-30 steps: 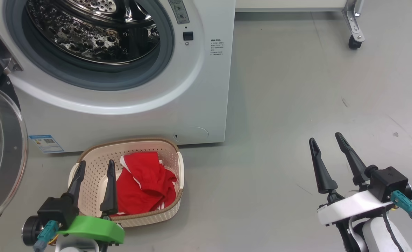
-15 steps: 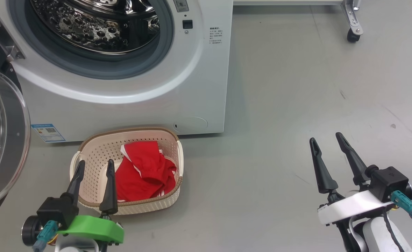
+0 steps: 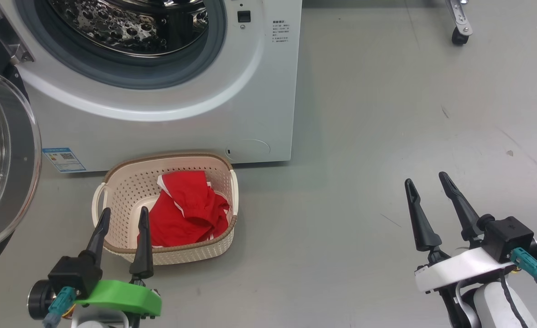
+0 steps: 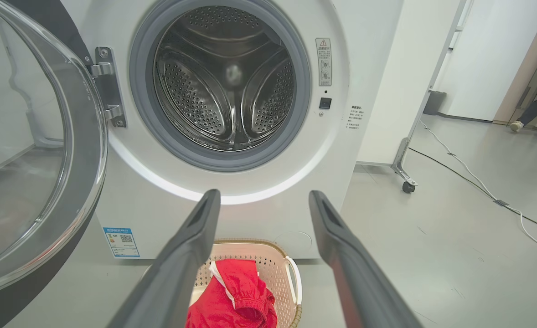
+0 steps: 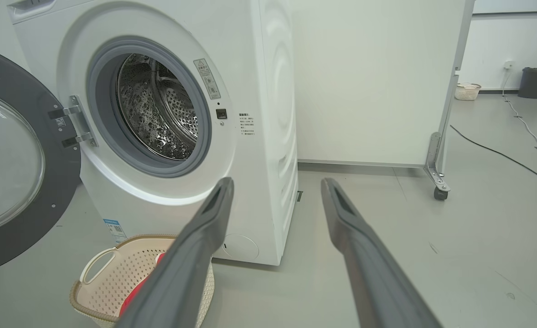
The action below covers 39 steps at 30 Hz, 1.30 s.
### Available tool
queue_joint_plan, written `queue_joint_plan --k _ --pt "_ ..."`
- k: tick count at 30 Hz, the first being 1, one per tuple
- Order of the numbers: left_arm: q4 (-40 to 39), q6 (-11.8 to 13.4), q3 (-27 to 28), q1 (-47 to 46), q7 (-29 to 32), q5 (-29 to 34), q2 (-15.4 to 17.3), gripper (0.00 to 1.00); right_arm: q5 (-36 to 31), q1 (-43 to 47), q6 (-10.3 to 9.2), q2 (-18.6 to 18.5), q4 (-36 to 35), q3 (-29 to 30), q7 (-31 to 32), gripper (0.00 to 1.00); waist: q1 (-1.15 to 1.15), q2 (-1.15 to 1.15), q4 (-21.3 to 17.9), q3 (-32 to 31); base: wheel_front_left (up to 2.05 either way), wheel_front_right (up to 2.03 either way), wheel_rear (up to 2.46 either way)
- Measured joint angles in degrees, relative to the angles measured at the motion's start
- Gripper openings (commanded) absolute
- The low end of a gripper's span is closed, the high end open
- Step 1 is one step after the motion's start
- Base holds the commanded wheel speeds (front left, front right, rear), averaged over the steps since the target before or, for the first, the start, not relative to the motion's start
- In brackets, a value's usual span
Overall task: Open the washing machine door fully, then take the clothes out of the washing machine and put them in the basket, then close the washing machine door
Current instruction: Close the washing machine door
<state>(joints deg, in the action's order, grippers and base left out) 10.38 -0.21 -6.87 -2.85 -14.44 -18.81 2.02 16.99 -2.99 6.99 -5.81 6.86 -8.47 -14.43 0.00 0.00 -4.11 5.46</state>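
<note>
Shifted since a second ago: the whole robot, back from the washing machine, things unmoved. Red clothes [image 3: 186,214], white trim, heaped in cream basket [image 3: 122,196] just in front of washing machine [image 3: 182,132]; washing machine door [image 3: 4,155] swung open left of it. Grey floor [image 3: 364,136], castor [image 3: 456,38] off right of it. Spread and empty: left gripper [image 3: 125,209], right gripper [image 3: 424,177].

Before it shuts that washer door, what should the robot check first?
1. Nothing left in the drum of the washing machine: ok, bare steel.
2. All the clothes in the basket: ok, red fabric lies inside.
3. The washing machine door swung wide, reachable: ok.
4. The left gripper and right gripper free: ok, both open, holding nothing.
5. The basket low enough for the door to pass over: cannot tell.
6. No fabric on the rubber ring: ok.
</note>
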Motion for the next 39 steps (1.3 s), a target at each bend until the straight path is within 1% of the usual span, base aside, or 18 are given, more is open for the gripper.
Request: queue_joint_plan --k 4,39 --pt "-0.04 0.43 -0.01 -0.01 0.00 0.01 0.00 1.00 0.00 -0.01 0.00 0.00 0.00 0.04 0.00 1.00 0.00 0.00 -0.02 0.06 -0.13 0.13 0.00" --pt "-0.04 0.94 -0.21 -0.01 0.00 0.16 0.00 1.00 0.00 -0.04 0.00 0.01 0.29 0.02 0.00 1.00 0.00 0.00 0.01 -0.44 0.00 0.00 0.00"
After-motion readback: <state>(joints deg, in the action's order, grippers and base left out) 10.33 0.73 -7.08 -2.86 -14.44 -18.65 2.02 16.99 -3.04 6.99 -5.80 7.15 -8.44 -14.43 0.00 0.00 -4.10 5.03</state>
